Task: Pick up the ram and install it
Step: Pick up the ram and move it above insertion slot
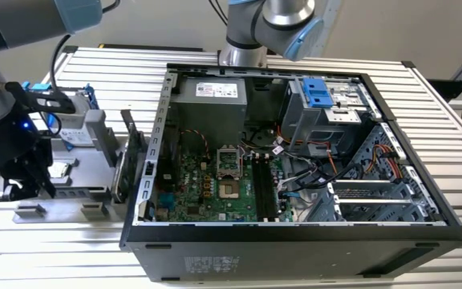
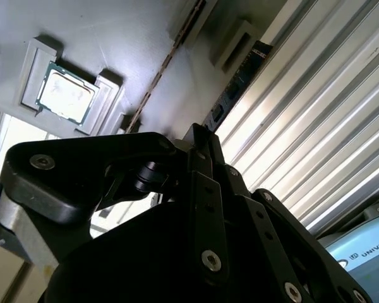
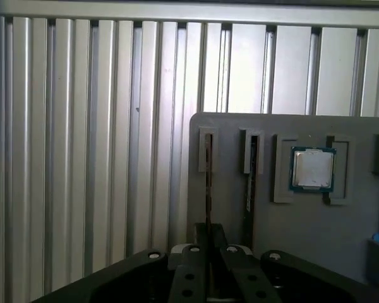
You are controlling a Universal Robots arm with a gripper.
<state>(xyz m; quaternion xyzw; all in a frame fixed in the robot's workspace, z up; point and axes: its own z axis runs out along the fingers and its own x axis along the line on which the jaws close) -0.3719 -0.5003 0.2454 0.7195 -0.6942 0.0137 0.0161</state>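
The ram (image 3: 208,183) is held in my gripper, lifted out of its slot in the grey holder (image 3: 303,233), and shows as a thin dark line; in the second wrist view the ram (image 2: 167,63) shows its broad dark face with lettering. My gripper (image 3: 209,228) sits right over it, with its black fingers pressed close on either side of the strip, shut on it. A second stick (image 3: 250,177) stands in the neighbouring slot. In the exterior view my gripper (image 1: 10,189) is low over the holder (image 1: 79,180), at the exterior view's left of the open computer case (image 1: 295,235).
A processor chip (image 3: 312,169) lies in a recess of the holder. A drive in a blue frame (image 1: 74,123) sits at the back of the holder, and an upright card (image 1: 130,153) stands between the holder and the case. The motherboard's long memory slots (image 1: 264,186) lie inside the case. Ribbed metal tabletop (image 3: 82,158) surrounds everything.
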